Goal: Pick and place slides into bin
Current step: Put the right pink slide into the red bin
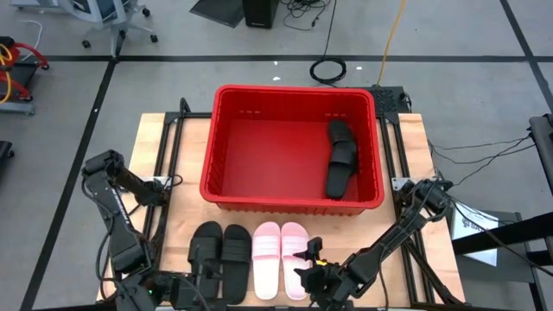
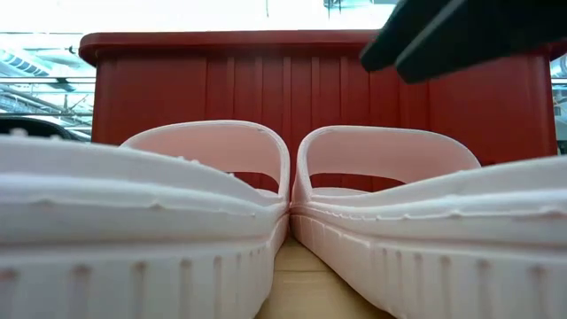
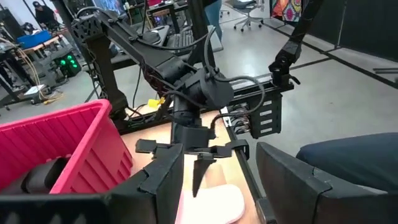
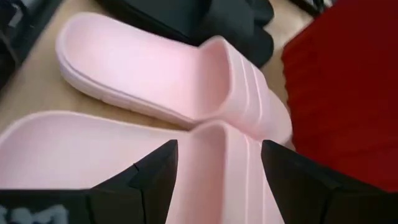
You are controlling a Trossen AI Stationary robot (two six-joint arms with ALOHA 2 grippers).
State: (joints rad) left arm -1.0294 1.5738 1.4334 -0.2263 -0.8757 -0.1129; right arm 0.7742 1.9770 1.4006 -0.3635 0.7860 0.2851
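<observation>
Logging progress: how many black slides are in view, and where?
4. Two lie in the bin at its right side, one overlapping the other. Two sit side by side on the table, left of the pink pair.

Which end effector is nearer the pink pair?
Right. The right end effector is over the pink pair, fingers open; the left end effector is raised high above the table.
</observation>
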